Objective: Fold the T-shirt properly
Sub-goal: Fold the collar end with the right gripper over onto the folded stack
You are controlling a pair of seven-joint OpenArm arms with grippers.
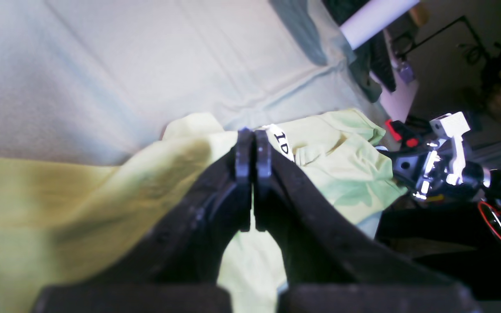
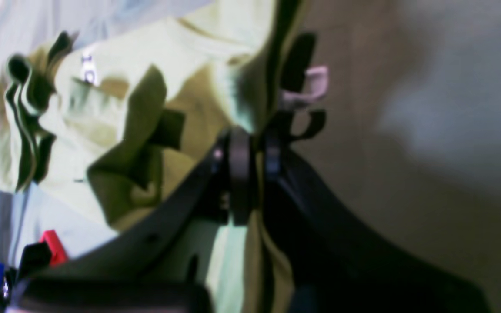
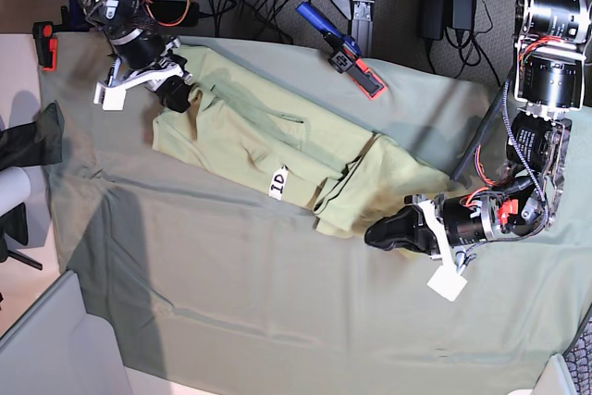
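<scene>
I am well under way — the T-shirt (image 3: 277, 150) lies rumpled and folded into a long, narrow strip across the tablecloth (image 3: 231, 293), my right gripper (image 3: 178, 96) clenched on its far corner, my left gripper (image 3: 381, 233) shut on nothing above its other end — some folds are already made.

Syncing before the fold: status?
Left gripper shut, empty. Right gripper shut on pale yellow-green cotton T-shirt. Shirt bunched on grey-green tablecloth.

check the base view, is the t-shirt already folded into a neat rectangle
No, the T-shirt lies stretched and rumpled across the tablecloth, pinched at one end by the right gripper.
</scene>
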